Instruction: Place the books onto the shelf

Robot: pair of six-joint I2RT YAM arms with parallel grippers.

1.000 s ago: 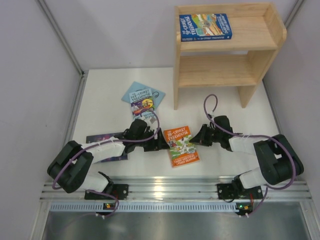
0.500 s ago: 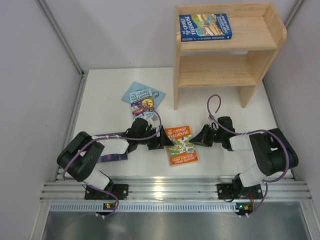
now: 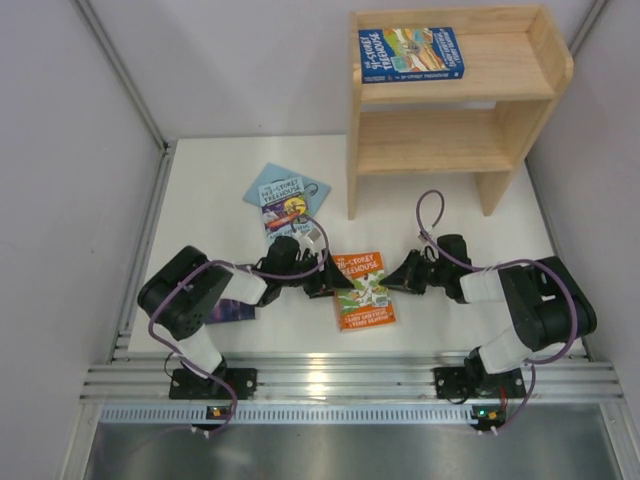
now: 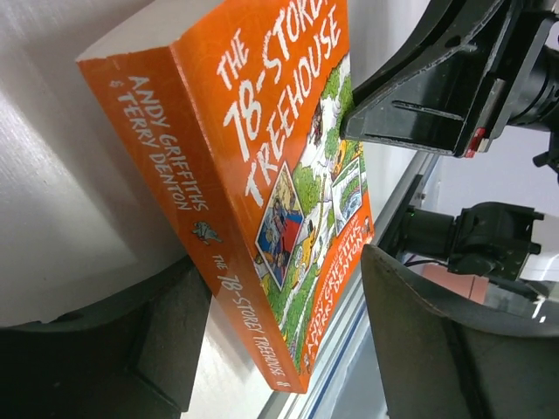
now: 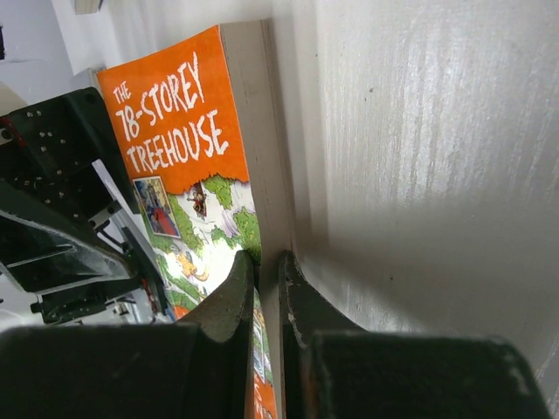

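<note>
From above, the orange book [image 3: 362, 291] lies on the white table [image 3: 200, 200], close to the front edge. The left gripper [image 3: 333, 282] is at the book's left edge. The right gripper [image 3: 393, 283] is at its right edge. The shelf [image 3: 520, 120] stands well apart at the back, with bare table between. A dark blue book [image 3: 411, 52] lies on its top level. A light blue book [image 3: 287, 198] lies near the left arm.

The left wrist camera shows two fingers [image 4: 105, 349] standing apart, one on each side of the book's spine corner.

The right wrist camera shows the fingers [image 5: 231, 301] pressed together, pinching the cover's thin edge.
</note>
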